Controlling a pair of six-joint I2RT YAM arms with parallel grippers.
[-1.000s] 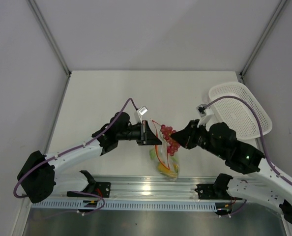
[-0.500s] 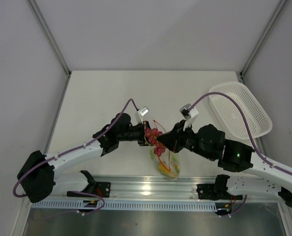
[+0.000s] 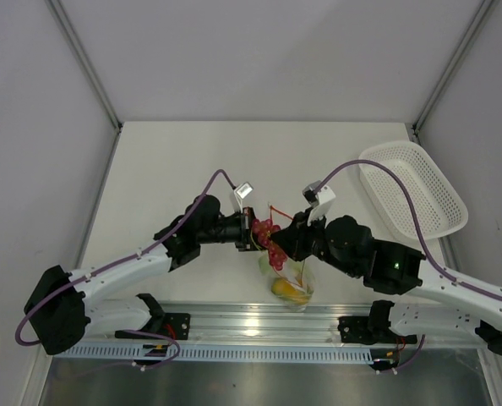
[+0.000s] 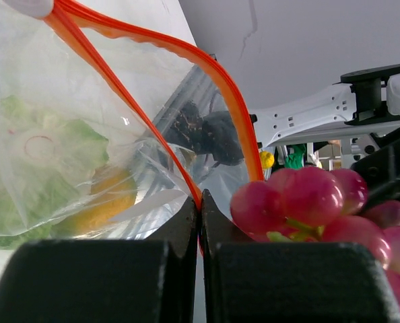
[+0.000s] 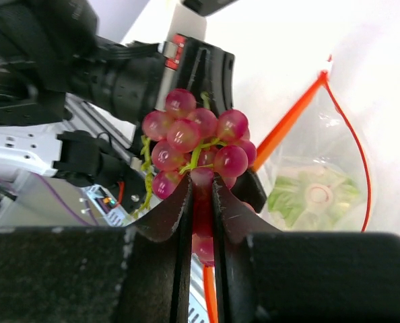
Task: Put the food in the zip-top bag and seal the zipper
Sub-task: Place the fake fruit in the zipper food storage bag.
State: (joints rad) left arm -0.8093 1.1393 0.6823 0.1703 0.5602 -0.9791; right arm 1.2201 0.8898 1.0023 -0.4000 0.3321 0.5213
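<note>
The clear zip-top bag (image 3: 291, 275) hangs open near the table's front edge. Its orange-red zipper (image 4: 217, 87) frames the mouth. My left gripper (image 3: 253, 233) is shut on the zipper edge (image 4: 198, 202) and holds the mouth up. Inside the bag lie a green piece (image 4: 45, 155), a yellow-orange fruit (image 3: 286, 291) and a whitish piece (image 5: 316, 195). My right gripper (image 3: 276, 244) is shut on the dark red grape bunch (image 5: 196, 145) and holds it at the bag's mouth, right beside the left fingers. The grapes also show in the left wrist view (image 4: 308, 202).
A white oval mesh basket (image 3: 413, 188) stands at the right edge of the table. A metal rail (image 3: 259, 317) runs along the near edge under the bag. The grey walls close in on both sides.
My right gripper has carried the grape bunch left, from beside the bag to its mouth against the left gripper. The left gripper has barely moved while still holding the zipper.
</note>
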